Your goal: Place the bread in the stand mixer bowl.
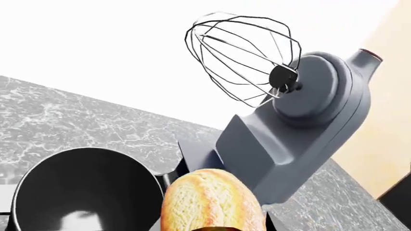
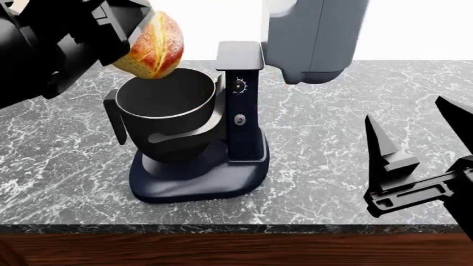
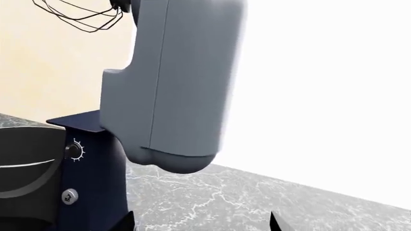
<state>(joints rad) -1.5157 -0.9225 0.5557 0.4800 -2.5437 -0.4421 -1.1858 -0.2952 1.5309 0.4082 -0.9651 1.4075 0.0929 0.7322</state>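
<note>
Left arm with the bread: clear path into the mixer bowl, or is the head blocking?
Probably yes. The mixer head is tilted up, whisk lifted clear, so the stand mixer bowl is open. The left gripper holds the bread at its far rim.

A: What does the robot look like beside the stand mixer (image 2: 221,133)?

B: Matte black all over. The left arm (image 2: 52,44) is bulky, with blocky housings.

A: And the right gripper (image 2: 414,130)?

B: Two flat, tapering black fingers on an angular black bracket.
</note>
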